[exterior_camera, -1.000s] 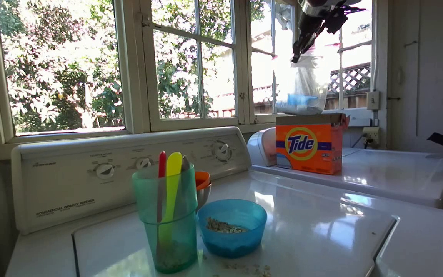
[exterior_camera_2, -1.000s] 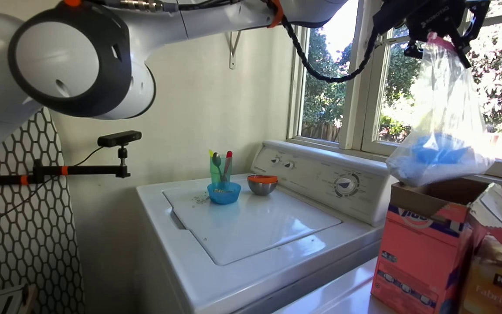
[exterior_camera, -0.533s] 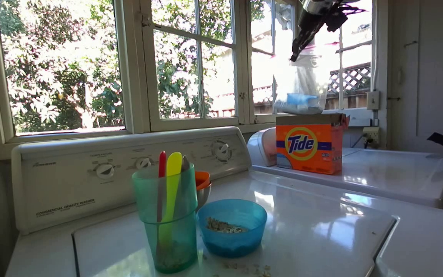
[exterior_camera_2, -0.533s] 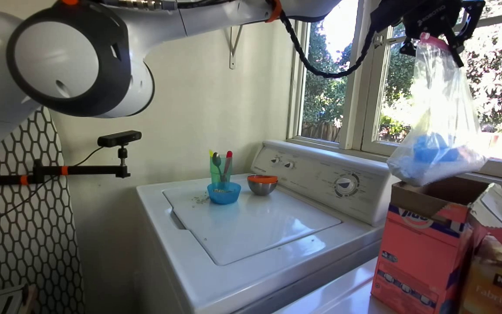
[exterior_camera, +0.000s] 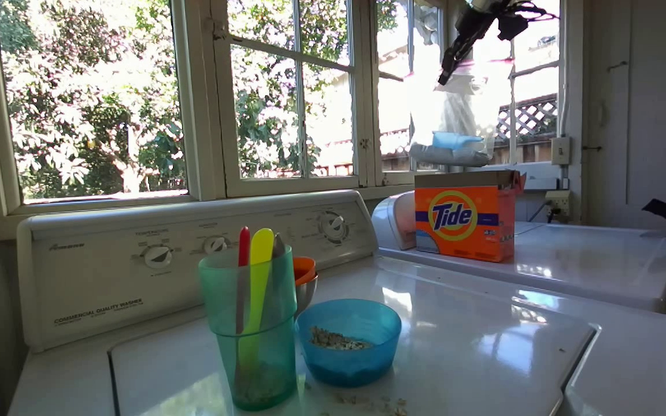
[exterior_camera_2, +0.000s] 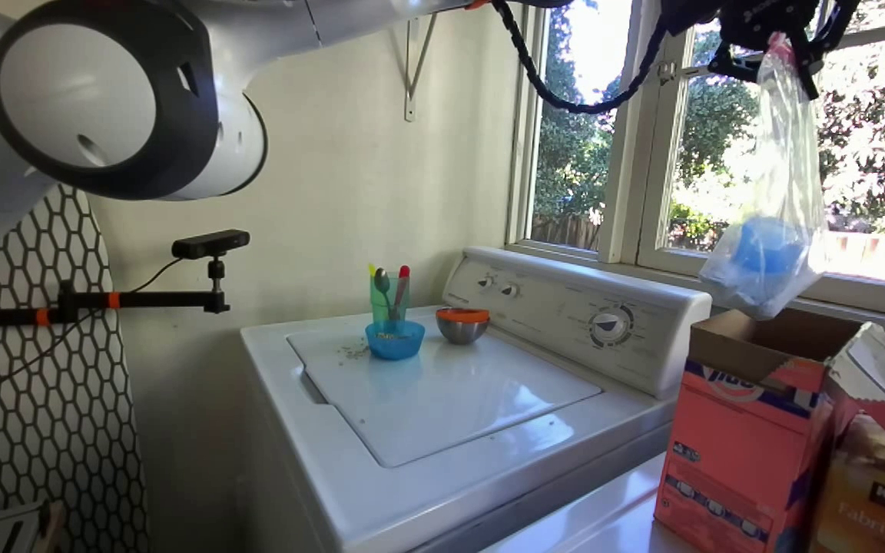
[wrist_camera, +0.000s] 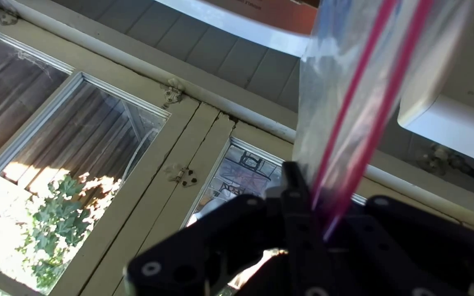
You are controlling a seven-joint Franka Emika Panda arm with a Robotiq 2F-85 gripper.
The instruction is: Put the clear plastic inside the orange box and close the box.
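“COMMERCIAL QUALITY WASHER” is printed on the washer [exterior_camera: 454, 332], “Tide” on the orange box [exterior_camera: 465, 216], and a cut-off “KIRKL” on a carton [exterior_camera_2: 876, 484] beside it, while the clear plastic [exterior_camera_2: 786, 177] is suspended just above the orange box, its pink-striped top pinched between closed fingers [exterior_camera: 454, 58].

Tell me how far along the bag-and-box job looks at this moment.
Perhaps halfway. Done: the clear plastic bag is picked up, with the gripper shut on it near the pink strips. In hand: the carry to the orange box; the bag hangs above it, with a gap beneath in an exterior view. Left: lowering the bag inside, letting go, and closing the flap, which is folded outward.
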